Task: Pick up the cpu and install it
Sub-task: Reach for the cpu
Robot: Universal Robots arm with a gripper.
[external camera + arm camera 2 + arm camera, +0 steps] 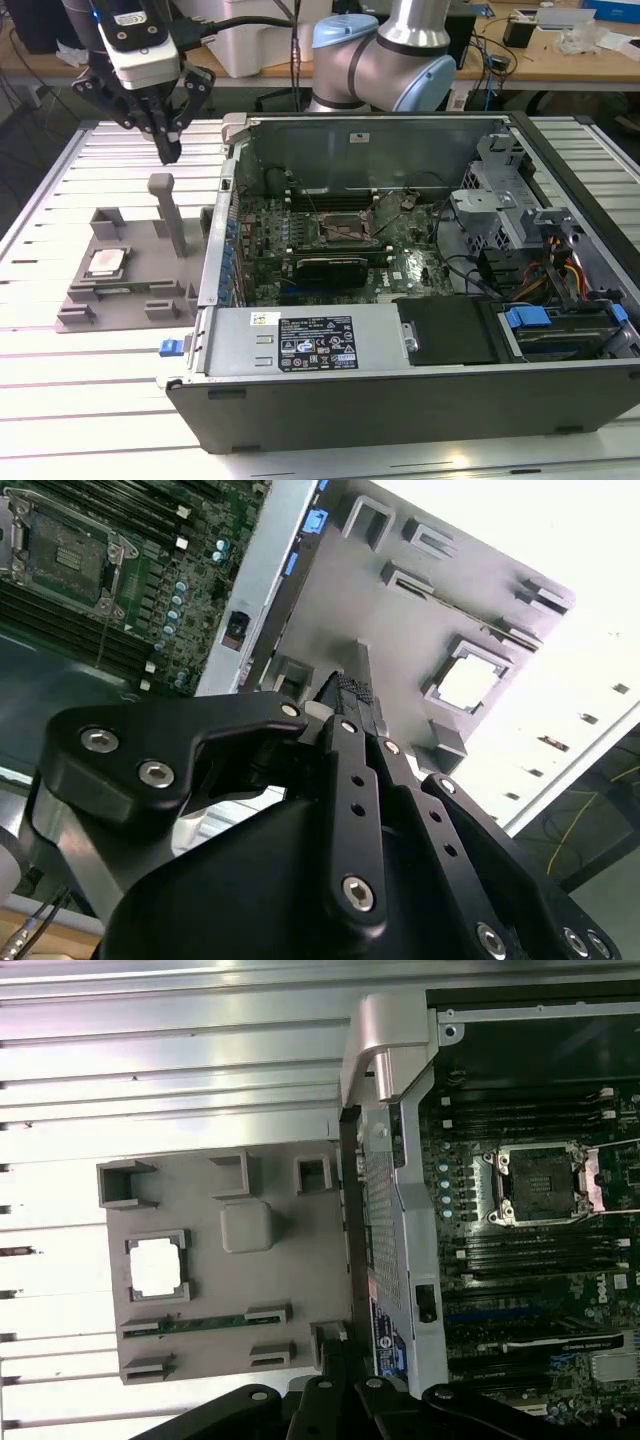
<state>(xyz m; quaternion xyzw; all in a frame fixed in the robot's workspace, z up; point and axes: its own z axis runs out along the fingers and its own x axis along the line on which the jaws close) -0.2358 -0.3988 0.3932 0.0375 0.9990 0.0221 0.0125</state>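
1. Table [50, 190]: a slatted metal top that carries everything.
2. Holder [140, 268]: a grey plate at the exterior view's left, lying just beside the case. The cpu [106, 262] lies flat in one of its square pockets, silver top up. The second wrist view shows the cpu [470, 683] in the same pocket.
3. Gripper [168, 150]: hangs above the holder, over the upright post [165, 210], apart from the cpu. Its jaws are closed tip to tip with nothing between them.
4. Case [400, 410]: lies open on its side, with the board facing up.
5. Socket [345, 228]: sits mid-board, well apart from the cpu. A black card [335, 268] lies just beside it.
6. Arm [400, 60]: stands behind the case.
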